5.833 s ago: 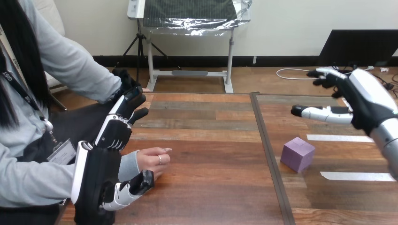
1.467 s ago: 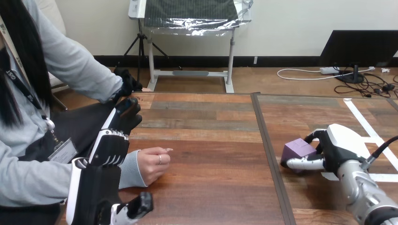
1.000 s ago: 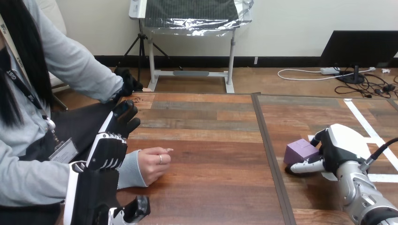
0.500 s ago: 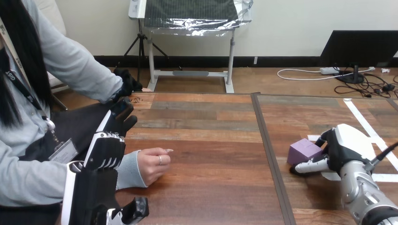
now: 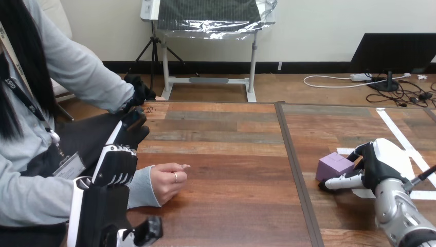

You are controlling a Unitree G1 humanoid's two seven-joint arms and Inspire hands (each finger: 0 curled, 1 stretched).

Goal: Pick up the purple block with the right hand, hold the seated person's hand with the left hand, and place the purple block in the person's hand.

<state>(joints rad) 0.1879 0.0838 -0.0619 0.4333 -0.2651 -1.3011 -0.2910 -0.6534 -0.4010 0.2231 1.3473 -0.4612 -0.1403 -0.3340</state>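
The purple block (image 5: 334,165) sits on the right half of the wooden table (image 5: 231,154). My right hand (image 5: 384,163) is against its right side, thumb along the near face and fingers curled over the far edge, pinching it. The person's hand (image 5: 167,180) rests loosely curled on the table at the left, its knuckles up. My left hand (image 5: 112,172) hovers over that arm's wrist and grey sleeve, fingers straight and pointing away from me, thumb (image 5: 148,229) spread out below. I see no finger wrapped round the wrist.
White tape strips (image 5: 402,139) lie on the table's right part, one (image 5: 424,195) just beside my right hand. A dark seam (image 5: 295,170) runs down the table left of the block. The person's torso and other arm fill the left side.
Since a second ago my right hand has closed its fingers on the purple block. My left hand has hardly moved; the person's hand has not moved.
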